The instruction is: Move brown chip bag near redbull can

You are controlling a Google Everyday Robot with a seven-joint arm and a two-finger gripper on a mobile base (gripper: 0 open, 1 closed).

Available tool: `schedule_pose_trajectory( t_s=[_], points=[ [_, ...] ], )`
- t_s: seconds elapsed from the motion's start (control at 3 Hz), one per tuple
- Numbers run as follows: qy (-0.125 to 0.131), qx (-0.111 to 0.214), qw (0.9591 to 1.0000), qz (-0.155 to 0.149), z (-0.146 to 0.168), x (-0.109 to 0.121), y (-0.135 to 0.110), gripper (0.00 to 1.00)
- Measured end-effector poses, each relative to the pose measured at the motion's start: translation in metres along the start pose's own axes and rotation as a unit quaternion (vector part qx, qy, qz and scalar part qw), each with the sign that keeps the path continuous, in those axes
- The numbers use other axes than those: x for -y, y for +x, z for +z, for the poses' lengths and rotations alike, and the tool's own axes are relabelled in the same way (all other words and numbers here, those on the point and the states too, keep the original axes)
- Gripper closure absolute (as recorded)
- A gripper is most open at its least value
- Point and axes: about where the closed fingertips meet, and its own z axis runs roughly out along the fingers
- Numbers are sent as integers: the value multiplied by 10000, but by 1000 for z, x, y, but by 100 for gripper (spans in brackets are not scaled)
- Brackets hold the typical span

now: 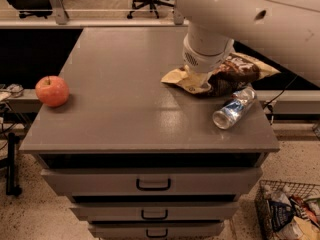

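While white robot arm (260, 19) comes in from upper right, it covers the far right of grey drawer cabinet (125, 84), three drawers visible below. Wire basket (265, 190) with packets on floor, lower right. Brown chip bag (237, 70) lies crumpled on cabinet top, far right side, tan end pointing left. Gripper (202, 81) sits down on the bag's left part, hidden under the wrist; cannot tell if it grips the bag or not. Redbull can (233, 109) on its side just in front of the bag, near right front corner; touching or not, cannot tell. Red apple (52, 90) at left edge, well apart.
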Motion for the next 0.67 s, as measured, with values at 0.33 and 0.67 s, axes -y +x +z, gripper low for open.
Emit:
schedule_pose_trajectory(
  t_s=[0.33, 0.67],
  points=[
    [5, 6, 10000, 5, -1, 0, 1, 35],
    [9, 12, 10000, 9, -2, 1, 1, 12]
  ],
)
